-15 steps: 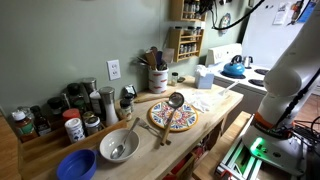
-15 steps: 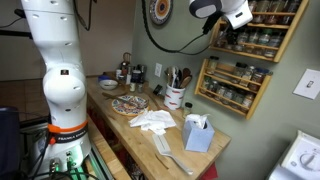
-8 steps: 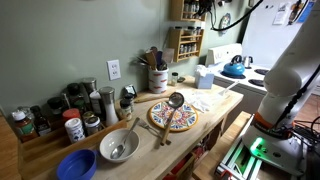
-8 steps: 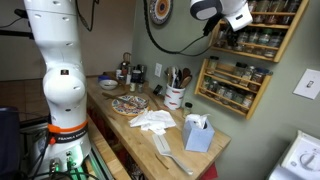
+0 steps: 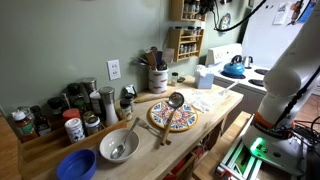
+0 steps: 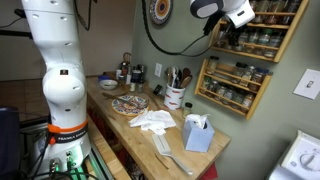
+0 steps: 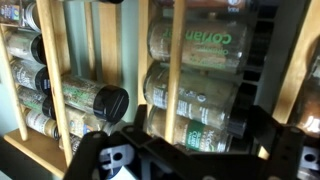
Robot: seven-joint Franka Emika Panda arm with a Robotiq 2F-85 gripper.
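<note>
My gripper (image 6: 234, 30) is raised high, right at the upper wooden spice rack (image 6: 268, 38) on the wall; it also shows in an exterior view (image 5: 204, 12). In the wrist view the black fingers (image 7: 186, 142) stand apart and empty, close in front of the rack's shelves. Straight ahead between them lies a spice jar with a green label (image 7: 196, 106). Above it lies a jar labelled coriander (image 7: 196, 44), and to the left one with a black lid (image 7: 96, 100). I see no contact with any jar.
A second spice rack (image 6: 230, 85) hangs below. On the counter stand a patterned plate (image 5: 172, 119) with a ladle (image 5: 175, 100), a white bowl (image 5: 118, 147), a blue bowl (image 5: 76, 165), a utensil crock (image 5: 157, 78), a white cloth (image 6: 152, 120) and a tissue box (image 6: 198, 133).
</note>
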